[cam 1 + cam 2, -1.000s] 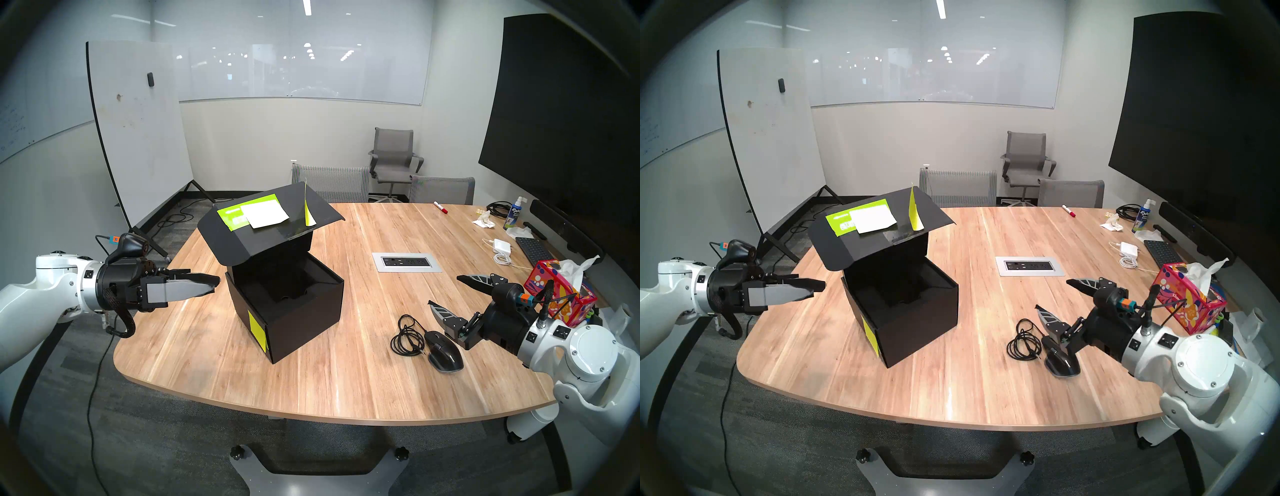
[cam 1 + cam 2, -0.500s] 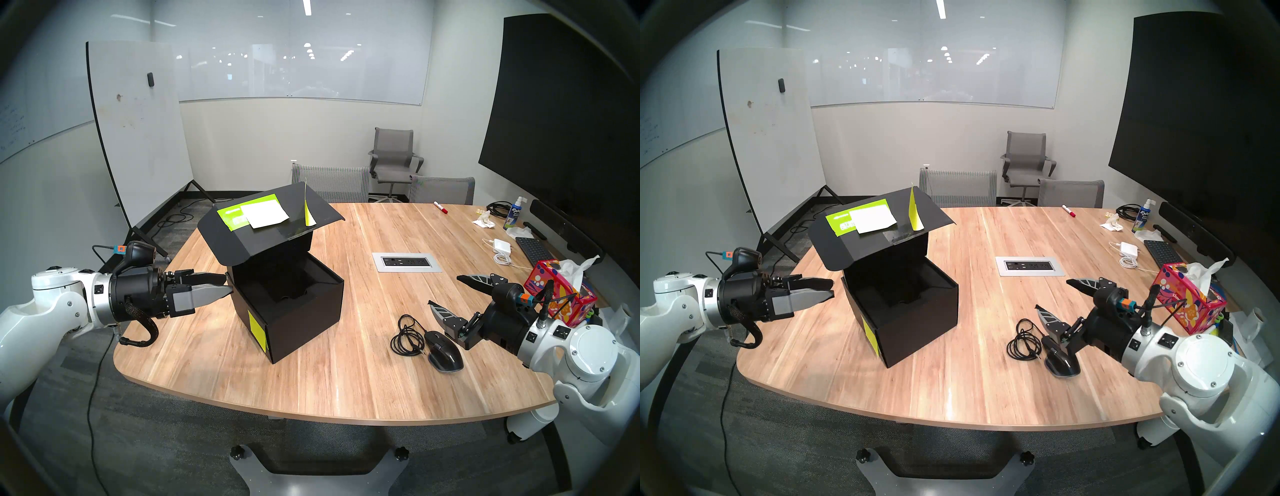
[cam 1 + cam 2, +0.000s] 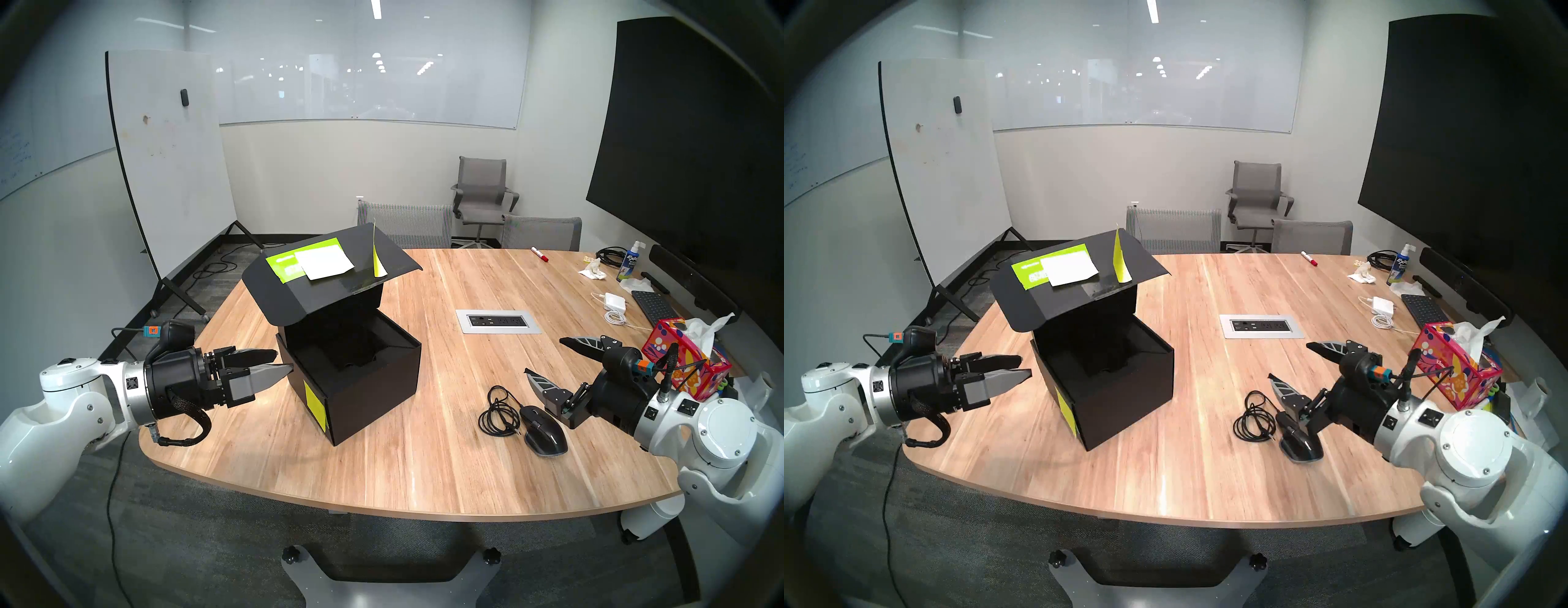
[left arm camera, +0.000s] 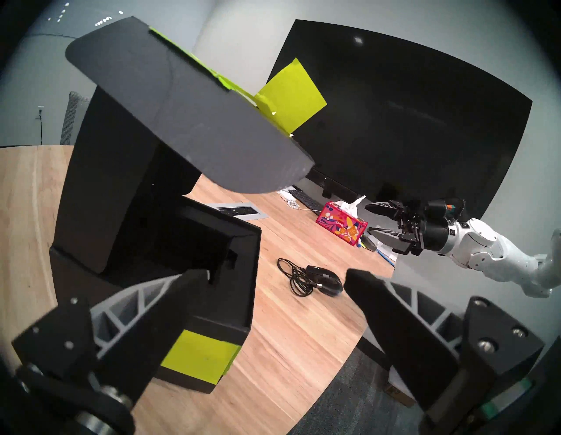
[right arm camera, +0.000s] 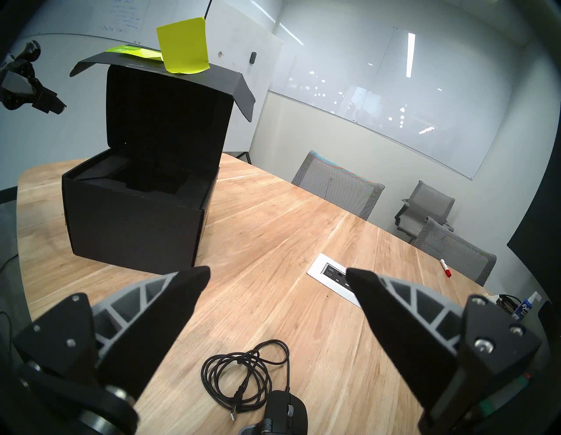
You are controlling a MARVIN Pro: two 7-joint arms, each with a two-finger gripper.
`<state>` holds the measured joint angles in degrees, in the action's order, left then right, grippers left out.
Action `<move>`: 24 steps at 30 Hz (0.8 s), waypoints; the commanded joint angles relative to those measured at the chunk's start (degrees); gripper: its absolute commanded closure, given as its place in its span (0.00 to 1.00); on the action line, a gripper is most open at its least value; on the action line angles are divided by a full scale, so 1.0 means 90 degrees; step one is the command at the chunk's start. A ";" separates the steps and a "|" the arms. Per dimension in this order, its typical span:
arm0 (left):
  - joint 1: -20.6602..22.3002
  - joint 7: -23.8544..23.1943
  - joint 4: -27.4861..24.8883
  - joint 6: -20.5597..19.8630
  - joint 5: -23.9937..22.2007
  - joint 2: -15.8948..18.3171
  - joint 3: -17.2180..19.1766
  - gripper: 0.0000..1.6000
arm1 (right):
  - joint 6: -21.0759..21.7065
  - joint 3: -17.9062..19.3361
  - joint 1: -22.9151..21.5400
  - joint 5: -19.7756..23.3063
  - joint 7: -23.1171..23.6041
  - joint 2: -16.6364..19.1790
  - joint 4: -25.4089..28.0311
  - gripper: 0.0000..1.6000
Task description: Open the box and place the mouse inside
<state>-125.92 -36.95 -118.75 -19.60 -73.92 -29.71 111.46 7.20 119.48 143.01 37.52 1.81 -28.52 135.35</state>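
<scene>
**Wood table, box open, mouse outside it**

Wood table (image 3: 424, 446) carries everything. Black box (image 3: 365, 399) stands with its lid (image 3: 322, 280) raised; a green label (image 3: 292, 265) and a yellow note (image 3: 377, 265) sit on the lid, another note (image 3: 316, 405) on a side wall. Its dark insert (image 5: 145, 179) holds nothing that can be seen.

Left gripper (image 3: 283, 361) hovers in the air left of the box, short of its wall, jaws spread wide and empty.

Right gripper (image 3: 545, 361) hangs well apart from the box, jaws wide and empty. The mouse (image 3: 545, 431) lies on the table just below its lower finger, the coiled cable (image 3: 500, 412) beside it toward the box. A tissue box (image 3: 687, 365) stands behind that wrist.
</scene>
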 commanded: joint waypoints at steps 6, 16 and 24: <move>0.0407 0.0111 0.0073 0.0312 0.0065 -0.0024 -0.0548 0.07 | -0.0021 0.0022 -0.0001 0.0001 0.0014 -0.0018 0.0037 0.00; 0.0848 0.0238 0.0303 0.0387 0.0081 0.0004 -0.1003 0.51 | -0.0020 0.0021 -0.0002 0.0001 0.0013 -0.0017 0.0037 0.00; 0.1003 0.0243 0.0390 0.0393 0.0050 0.0021 -0.1159 0.56 | -0.0020 0.0021 -0.0002 0.0001 0.0013 -0.0017 0.0037 0.00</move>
<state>-119.31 -34.18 -114.82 -16.58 -72.98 -29.79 100.98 7.20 119.48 143.02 37.52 1.81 -28.53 135.35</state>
